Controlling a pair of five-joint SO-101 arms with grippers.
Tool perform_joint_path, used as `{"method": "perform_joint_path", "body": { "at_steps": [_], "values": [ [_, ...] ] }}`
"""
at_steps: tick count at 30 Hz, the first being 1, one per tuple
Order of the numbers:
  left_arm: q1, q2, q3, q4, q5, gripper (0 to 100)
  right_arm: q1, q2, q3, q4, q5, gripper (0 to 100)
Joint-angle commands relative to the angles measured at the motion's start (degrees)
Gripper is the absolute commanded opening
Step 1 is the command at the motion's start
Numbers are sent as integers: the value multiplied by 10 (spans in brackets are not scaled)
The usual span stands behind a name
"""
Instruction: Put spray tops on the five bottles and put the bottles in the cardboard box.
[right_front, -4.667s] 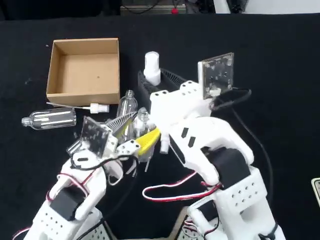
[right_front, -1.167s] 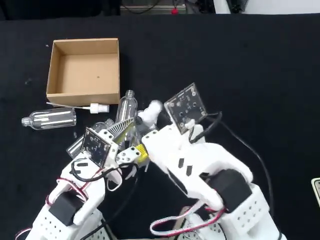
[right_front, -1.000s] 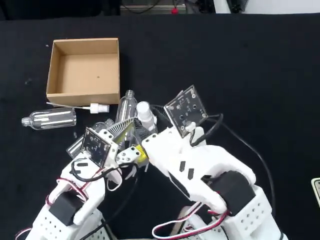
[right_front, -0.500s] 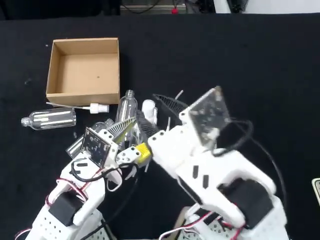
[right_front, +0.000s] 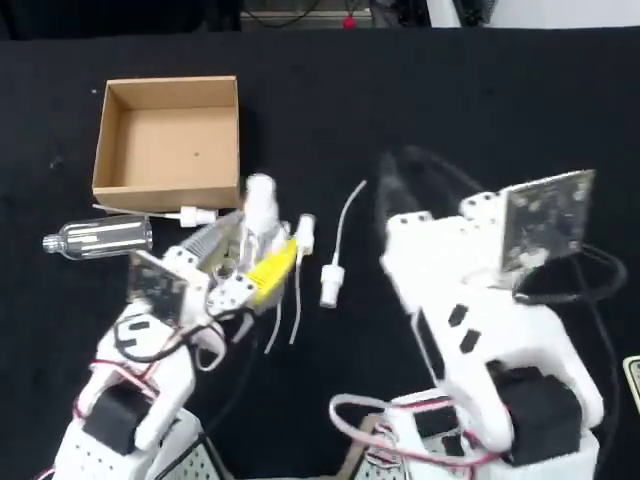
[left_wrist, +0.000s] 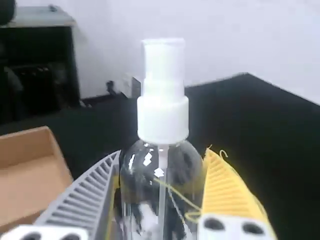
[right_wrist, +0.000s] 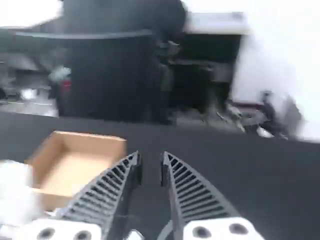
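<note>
Left gripper (left_wrist: 161, 165) sits lower left in the high view (right_front: 245, 250), clamped on an upright clear bottle (left_wrist: 160, 195), with the grey finger on one side and the yellow finger on the other. A white spray top (left_wrist: 162, 95) sits on the bottle neck, and the dip tube is visible inside the bottle. In the high view this cap (right_front: 260, 195) stands just right of the cardboard box (right_front: 170, 185), near its lower right corner. The box is at upper left on the black table (right_front: 450, 90), and its inside looks bare. A second bottle (right_front: 100, 238) lies on its side at far left, below the box. A loose spray top (right_front: 192, 214) lies between that bottle and the held one, just below the box wall. Another spray top (right_front: 305, 232) is just right of the left gripper. A third spray top (right_front: 330, 285) lies at centre, its tube curving up and right. Right gripper (right_wrist: 150, 162) is raised at upper centre-right (right_front: 415, 175), blurred there. Its jaws are narrowly apart, with nothing between them. The box (right_wrist: 75, 165) is far off, lower left in its wrist view.
</note>
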Motion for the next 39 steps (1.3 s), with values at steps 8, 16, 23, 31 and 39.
{"method": "perform_joint_path", "body": {
  "at_steps": [8,16,23,31,39],
  "values": [
    [-131,-2,-178,48,-53,89,43,3,219,-123,-6,57],
    [-195,87,-228,44,-81,88,33,1,377,-274,-29,57],
    [-202,249,-330,10,-80,88,31,1,448,-324,-39,57],
    [-245,324,-341,-112,-84,88,31,0,484,-357,-39,57],
    [-329,478,-344,-273,-79,88,31,2,484,-355,-39,57]
  ]
}}
